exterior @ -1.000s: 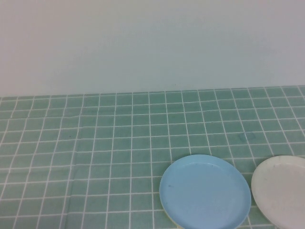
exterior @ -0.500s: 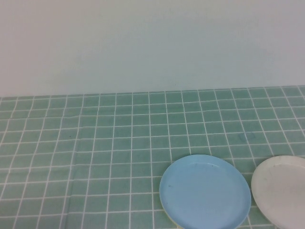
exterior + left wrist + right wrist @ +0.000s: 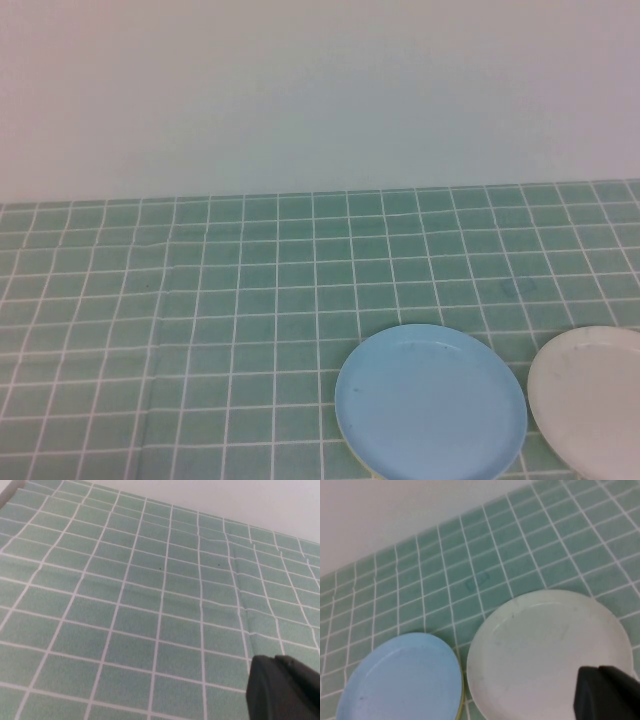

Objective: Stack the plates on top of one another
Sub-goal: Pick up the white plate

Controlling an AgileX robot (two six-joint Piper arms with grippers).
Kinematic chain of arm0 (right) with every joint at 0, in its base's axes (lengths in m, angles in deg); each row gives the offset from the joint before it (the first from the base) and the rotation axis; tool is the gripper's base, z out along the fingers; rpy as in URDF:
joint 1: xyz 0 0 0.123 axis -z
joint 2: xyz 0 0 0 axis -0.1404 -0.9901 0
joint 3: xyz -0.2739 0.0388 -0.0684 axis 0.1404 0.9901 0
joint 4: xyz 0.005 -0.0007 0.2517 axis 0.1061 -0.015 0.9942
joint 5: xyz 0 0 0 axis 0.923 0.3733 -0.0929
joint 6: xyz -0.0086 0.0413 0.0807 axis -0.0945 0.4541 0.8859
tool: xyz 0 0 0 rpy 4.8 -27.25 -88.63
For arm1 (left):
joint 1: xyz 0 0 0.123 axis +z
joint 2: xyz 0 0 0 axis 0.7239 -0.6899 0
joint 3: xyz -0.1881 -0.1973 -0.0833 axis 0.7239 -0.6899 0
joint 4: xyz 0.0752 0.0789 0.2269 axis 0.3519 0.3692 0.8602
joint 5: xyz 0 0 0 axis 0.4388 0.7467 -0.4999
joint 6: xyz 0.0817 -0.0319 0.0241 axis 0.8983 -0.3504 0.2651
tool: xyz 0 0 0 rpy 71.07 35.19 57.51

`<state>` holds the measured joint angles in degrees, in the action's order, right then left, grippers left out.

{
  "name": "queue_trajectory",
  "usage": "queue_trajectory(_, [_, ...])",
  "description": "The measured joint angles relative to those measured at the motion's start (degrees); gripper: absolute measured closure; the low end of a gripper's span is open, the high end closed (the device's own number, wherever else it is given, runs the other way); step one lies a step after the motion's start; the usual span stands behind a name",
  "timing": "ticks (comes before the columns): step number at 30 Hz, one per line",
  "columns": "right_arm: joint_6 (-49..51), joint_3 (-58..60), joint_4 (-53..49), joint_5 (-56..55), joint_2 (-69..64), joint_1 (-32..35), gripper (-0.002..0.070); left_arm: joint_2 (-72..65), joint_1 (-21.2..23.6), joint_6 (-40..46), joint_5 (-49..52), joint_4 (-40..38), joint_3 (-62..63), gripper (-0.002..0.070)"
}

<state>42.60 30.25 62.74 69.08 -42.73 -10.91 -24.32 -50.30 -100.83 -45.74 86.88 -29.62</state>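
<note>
While right gripper hangs clenched, empty, over white plate, we see left gripper clenched over bare tiled cloth. Blue plate atop yellow plate, just beside white.

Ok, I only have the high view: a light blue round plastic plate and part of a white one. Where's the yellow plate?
Observer: The right wrist view shows a sliver of the yellow plate under the light blue round plastic plate. It seems to lie beneath it.
Operator: Do blue and white touch?
Observer: No. The white round plastic plate lies beside it with a narrow gap between them.
Operator: And the grippers?
Observer: The right gripper hangs shut over the white plate's rim. The left gripper is shut over the bare green tiled cloth.
</note>
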Motion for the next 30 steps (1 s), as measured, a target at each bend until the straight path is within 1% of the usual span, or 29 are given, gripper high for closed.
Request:
queue_trajectory(8, [-0.97, -2.51, 1.70, -8.06, -19.48, 0.00, 0.0678, 0.00, 0.00, 0.00, -0.10, 0.00, 0.00, 0.0676])
queue_trajectory(15, [-1.42, -6.27, 1.07, -11.99, -38.09, 0.40, 0.0678, 0.00, 0.00, 0.00, -0.10, 0.00, 0.00, 0.0676])
queue_trajectory(20, [-3.31, -8.65, 1.07, -16.09, -45.71, 3.46, 0.0678, 0.00, 0.00, 0.00, -0.10, 0.00, 0.00, 0.0676])
queue_trajectory(22, [-5.00, -9.38, 1.35, -16.29, -47.96, 5.99, 0.0678, 0.00, 0.00, 0.00, -0.10, 0.00, 0.00, 0.0676])
queue_trajectory(24, [-8.93, -9.90, 3.42, -15.50, -49.90, 9.04, 0.0678, 0.00, 0.00, 0.00, -0.10, 0.00, 0.00, 0.0676])
queue_trajectory(26, [-15.69, -10.36, 8.33, -13.44, -51.70, 11.47, 0.0678, 0.00, 0.00, 0.00, -0.10, 0.00, 0.00, 0.0676])
queue_trajectory(30, [-32.79, -10.52, 23.54, -10.57, -55.48, 13.87, 0.0678, 0.00, 0.00, 0.00, -0.10, 0.11, 0.00, 0.0676])
